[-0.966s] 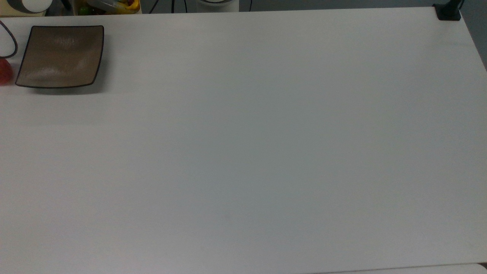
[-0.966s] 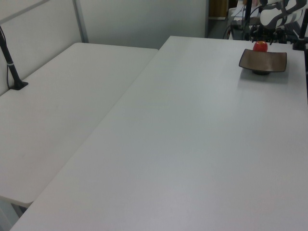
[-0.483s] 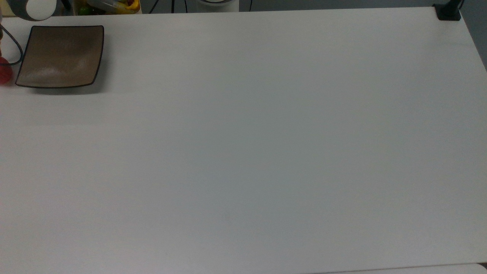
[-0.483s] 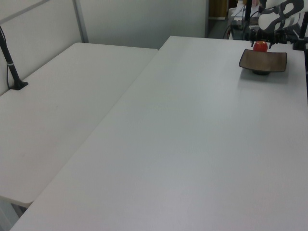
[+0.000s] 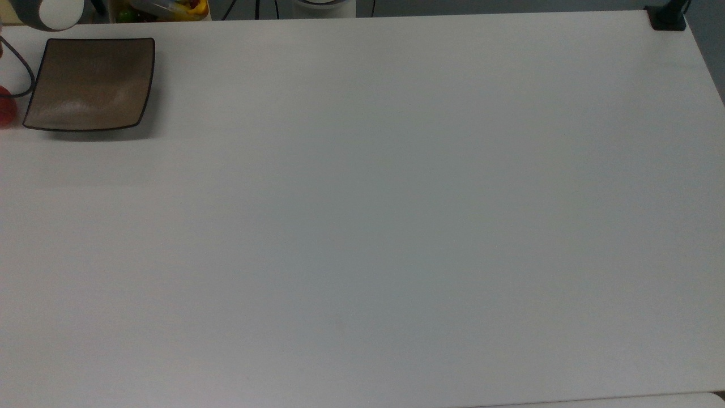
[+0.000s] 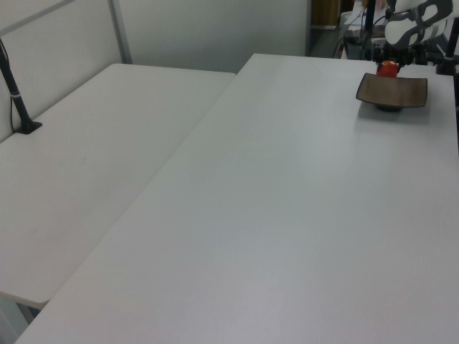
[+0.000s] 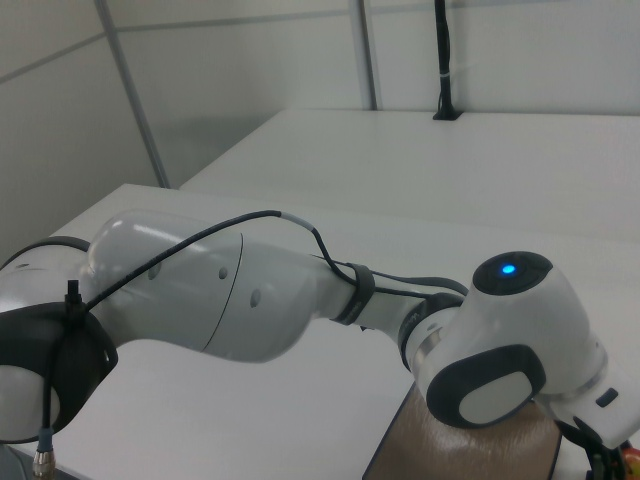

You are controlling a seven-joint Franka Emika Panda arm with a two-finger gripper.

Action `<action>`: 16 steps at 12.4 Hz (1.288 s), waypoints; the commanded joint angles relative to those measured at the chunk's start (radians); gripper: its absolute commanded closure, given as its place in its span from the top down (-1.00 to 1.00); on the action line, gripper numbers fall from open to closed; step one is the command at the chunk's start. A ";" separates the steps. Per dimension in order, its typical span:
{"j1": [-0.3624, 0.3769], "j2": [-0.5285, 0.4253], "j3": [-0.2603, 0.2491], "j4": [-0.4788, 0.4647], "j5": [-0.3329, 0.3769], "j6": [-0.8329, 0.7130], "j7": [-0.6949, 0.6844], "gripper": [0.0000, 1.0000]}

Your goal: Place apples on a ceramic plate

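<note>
The square brown ceramic plate [image 5: 90, 84] sits with nothing on it near the table's far left corner in the top view. The red apple [image 5: 4, 112] is held in my gripper just off the plate's left side, cut by the top view's left edge. In the left view the apple [image 6: 389, 69] shows just behind the plate [image 6: 392, 89], and my gripper [image 6: 389, 60] has its fingers closed around it. The white arm [image 7: 250, 290] spans the right view, above the plate's edge [image 7: 460, 450].
A wide white tabletop [image 5: 362, 226] stretches right of the plate. A black clamp [image 5: 667, 17] sits at its far right corner. Yellow clutter [image 5: 170, 8] lies behind the table. A second table [image 6: 86, 158] with a black post [image 6: 18, 100] adjoins in the left view.
In the left view the gripper has come down over the apple, which now shows less. In the top view the arm and its cable shifted slightly. The plate has not moved.
</note>
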 commanded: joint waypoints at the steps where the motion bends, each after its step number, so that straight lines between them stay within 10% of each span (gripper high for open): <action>1: 0.005 -0.020 -0.003 0.003 -0.004 0.016 -0.003 0.28; 9: 0.014 -0.184 0.033 -0.026 -0.014 -0.084 -0.029 0.29; 16: 0.015 -0.387 0.161 -0.241 -0.037 -0.283 -0.395 0.33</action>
